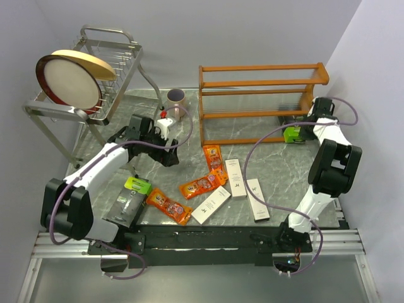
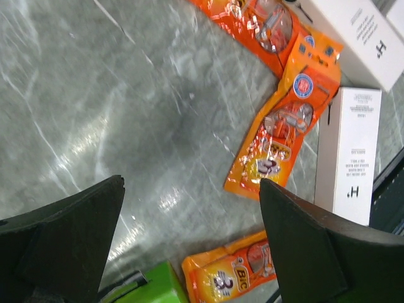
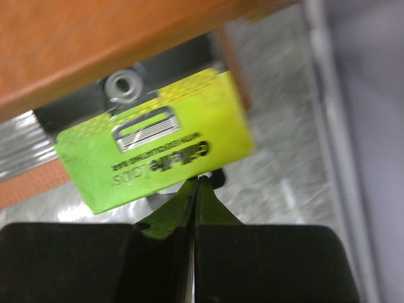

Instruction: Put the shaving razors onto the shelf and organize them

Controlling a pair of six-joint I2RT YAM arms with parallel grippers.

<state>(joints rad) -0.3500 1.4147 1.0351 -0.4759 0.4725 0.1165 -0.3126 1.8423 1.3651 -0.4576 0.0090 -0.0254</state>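
Observation:
The shaving razors lie towards the front of the table: orange packets point(image 1: 203, 184), white boxes point(image 1: 235, 177) and a lime-green-and-black pack point(image 1: 129, 201). My left gripper point(image 1: 169, 153) hangs open above bare table to their left. The left wrist view shows its wide-apart jaws point(image 2: 191, 183) empty, with an orange packet point(image 2: 278, 139), a white box point(image 2: 349, 154) and a green pack point(image 2: 151, 287) below. A second lime-green pack point(image 1: 292, 134) sits at the lower right end of the shelf point(image 1: 262, 101). My right gripper point(image 3: 194, 182) is shut, its tips at that pack's point(image 3: 158, 148) lower edge, under a shelf rail point(image 3: 95, 44).
A silver wire rack point(image 1: 117, 60) with a round plate point(image 1: 69, 79) stands at the back left. A mauve mug point(image 1: 176, 100) stands between it and the shelf. The right wall runs close beside the right arm point(image 1: 331, 164).

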